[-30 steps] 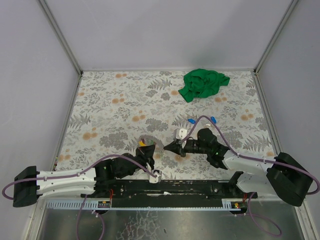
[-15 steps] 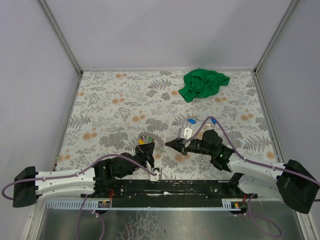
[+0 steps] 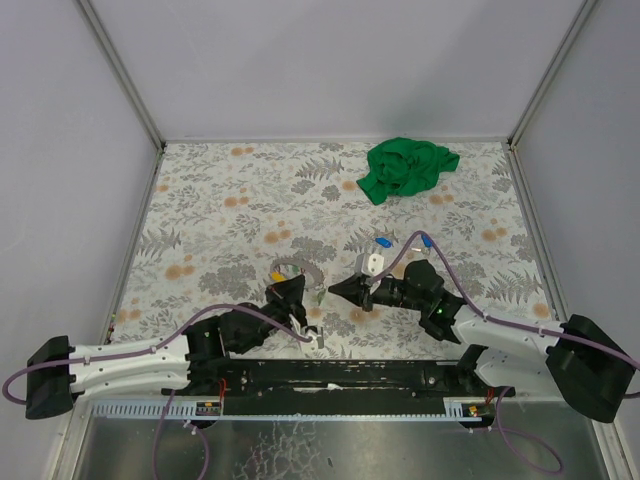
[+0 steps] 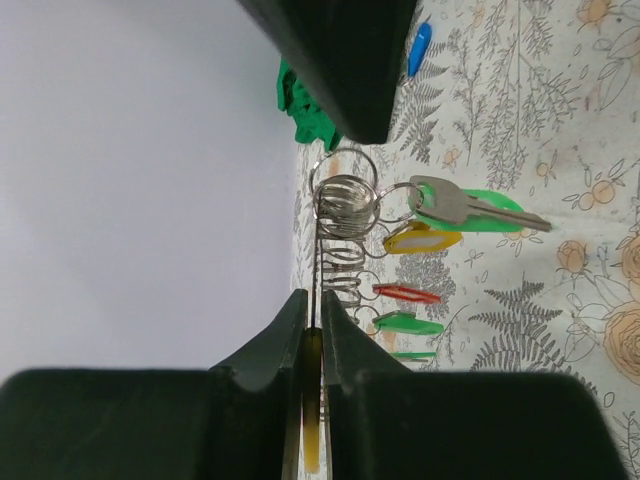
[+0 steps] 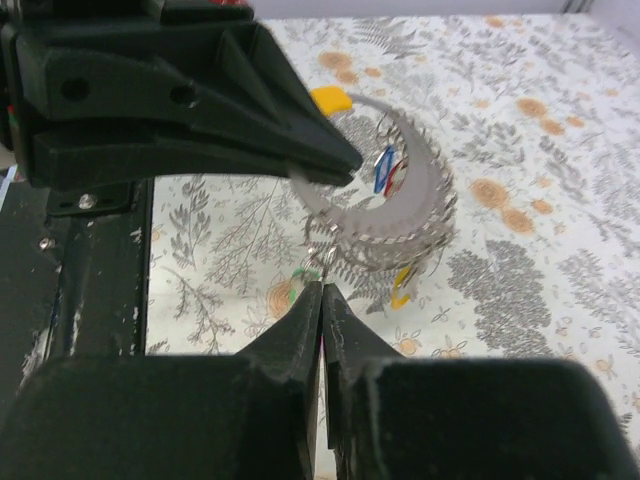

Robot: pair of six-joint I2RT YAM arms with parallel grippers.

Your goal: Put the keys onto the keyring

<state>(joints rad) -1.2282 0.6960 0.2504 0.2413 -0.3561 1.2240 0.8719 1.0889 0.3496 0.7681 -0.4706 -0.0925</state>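
Note:
The keyring (image 3: 297, 268) is a silvery wire loop held well above the table. My left gripper (image 3: 288, 288) is shut on it at its yellow tag (image 3: 277, 276). In the left wrist view the gripper (image 4: 311, 296) pinches the keyring (image 4: 321, 235) edge-on. Keys hang from it on small rings: green (image 4: 485, 208), yellow (image 4: 420, 238), red (image 4: 405, 293) and another green (image 4: 407, 324). My right gripper (image 3: 334, 291) meets the ring from the right. In its wrist view it (image 5: 322, 286) is shut on the small ring of a green key (image 5: 298, 287) under the keyring (image 5: 385, 205).
Two loose blue keys (image 3: 382, 242) (image 3: 427, 240) lie on the floral table behind the right gripper. A crumpled green cloth (image 3: 405, 167) lies at the back right. White walls close in the table on three sides.
My left gripper has tilted and lifted the keyring, so the loop and yellow tag now stand farther from the arm bases. My right arm shifted a little a second ago and is still moving.

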